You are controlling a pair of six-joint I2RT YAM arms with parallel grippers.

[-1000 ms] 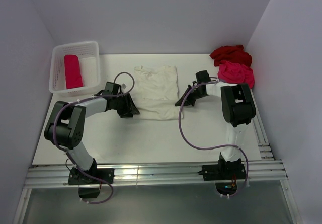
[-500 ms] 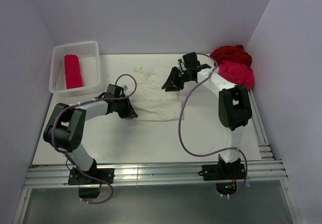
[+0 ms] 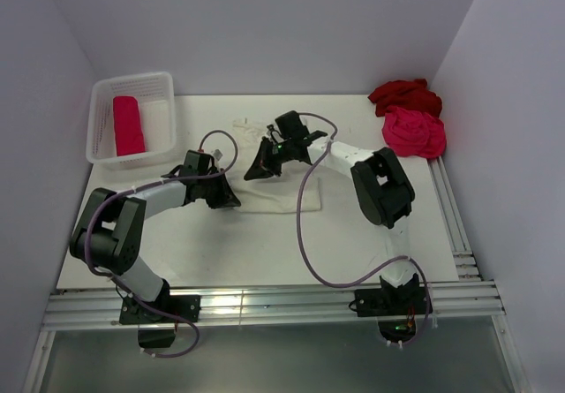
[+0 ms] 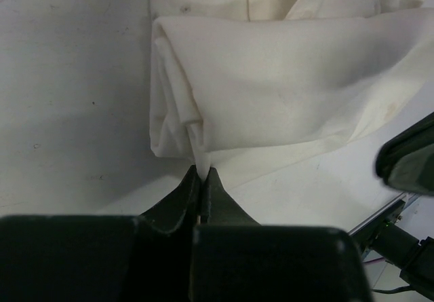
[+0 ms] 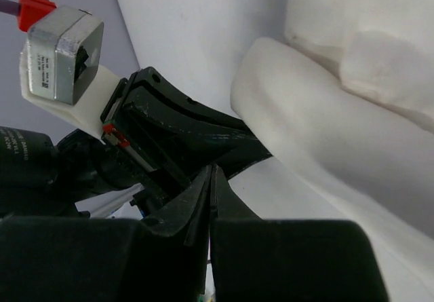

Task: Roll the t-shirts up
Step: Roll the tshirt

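The left arm lies low, elbow out to the left, forearm reaching right toward the table's middle. The right arm bends back over itself and stretches left across the cloth, so the two wrists sit near each other, fingertips almost facing.

The cream shirt lies mid-table with one side folded over in a soft, thick fold. Its near corner points at the left gripper. Bare table shows between the shirt and the arm bases. At the far left stands a basket holding a rolled shirt. In the far right corner a dark red shirt and a pink shirt lie heaped against the wall.

The left gripper's jaws are pressed together on a thin edge of the cream shirt. The right gripper is also closed, just beside the fold; whether it pinches cloth I cannot tell.
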